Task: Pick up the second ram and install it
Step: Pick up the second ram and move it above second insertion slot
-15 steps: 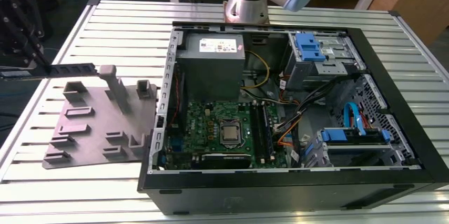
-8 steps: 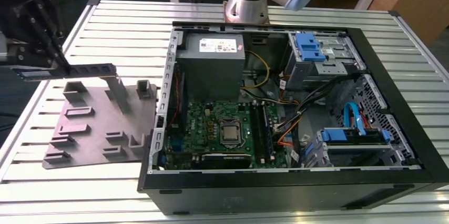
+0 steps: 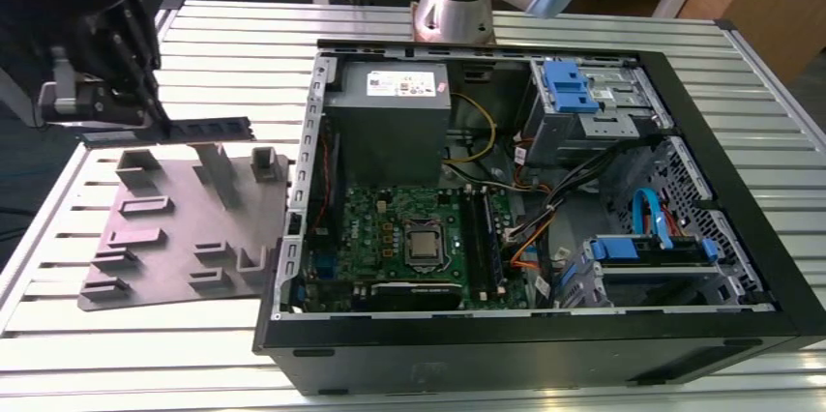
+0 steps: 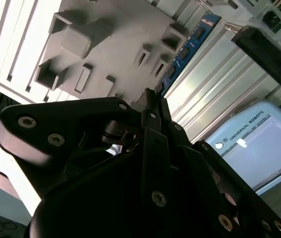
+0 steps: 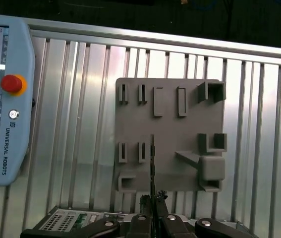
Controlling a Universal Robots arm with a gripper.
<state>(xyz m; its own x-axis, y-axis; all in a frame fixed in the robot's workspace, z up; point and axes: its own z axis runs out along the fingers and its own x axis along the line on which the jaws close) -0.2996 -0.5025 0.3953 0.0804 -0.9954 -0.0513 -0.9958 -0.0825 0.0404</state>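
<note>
— Since you stand closer, what has the gripper (image 3: 153, 120) got, up at the exterior view's upper left?

— Its jaws are clenched on the middle of the second ram (image 3: 207, 129). The slim dark strip sticks out level toward the exterior view's right, where the open computer case (image 3: 516, 359) lies on its side.

— Is it over the grey tray (image 3: 155, 267)?

— Yes, above the tray's far edge, just by the tall upright posts (image 3: 217, 172). Whether it touches a post, I cannot tell.

— And from the wrist cameras?

— In the second wrist view the gripper (image 4: 150, 101) pinches the second ram (image 4: 186, 48), and you see its blue face with a row of black chips, the grey tray (image 4: 105, 29) beyond it. In the first wrist view the second ram (image 5: 152, 158) shows edge-on, a thin dark line running out from the gripper (image 5: 153, 201) across the grey tray (image 5: 180, 134).

— What else is about?

— A pale blue teach pendant (image 5: 4, 124) with a red button (image 5: 11, 83) lies on the slatted metal table (image 5: 81, 99), near the tray. Inside the case, the green motherboard (image 3: 381, 223) with its square silver processor (image 3: 423, 243) sits at the lower middle of the exterior view, well apart from the ram
</note>
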